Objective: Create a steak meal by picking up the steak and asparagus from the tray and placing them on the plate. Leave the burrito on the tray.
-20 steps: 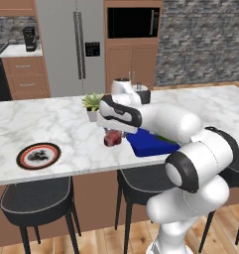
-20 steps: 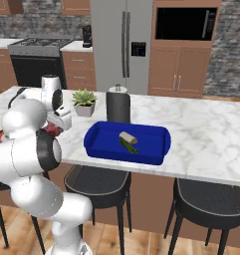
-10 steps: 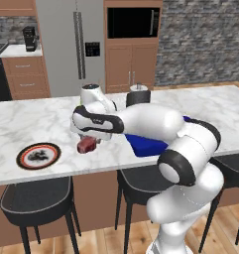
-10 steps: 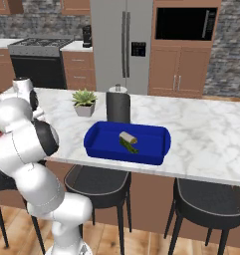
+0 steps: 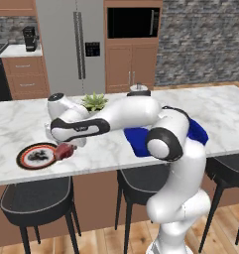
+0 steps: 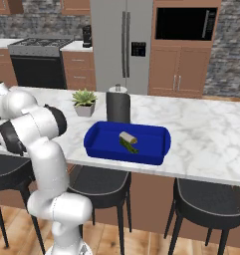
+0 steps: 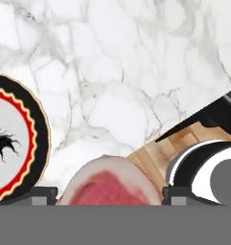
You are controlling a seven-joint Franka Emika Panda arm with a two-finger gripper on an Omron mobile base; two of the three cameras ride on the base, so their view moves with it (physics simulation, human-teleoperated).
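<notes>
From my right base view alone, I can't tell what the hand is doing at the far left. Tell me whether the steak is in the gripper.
Observer: Yes. In the hand view the steak sits between the gripper's finger tips.
Operator: Give me its position against the plate.
Observer: In the left base view the steak hangs at the plate's right edge, not yet over the white centre.
Operator: Confirm nothing is on the plate yet.
Observer: The plate's centre shows just its dark pattern; no food lies on it.
Operator: I see the burrito and asparagus in the tray.
</notes>
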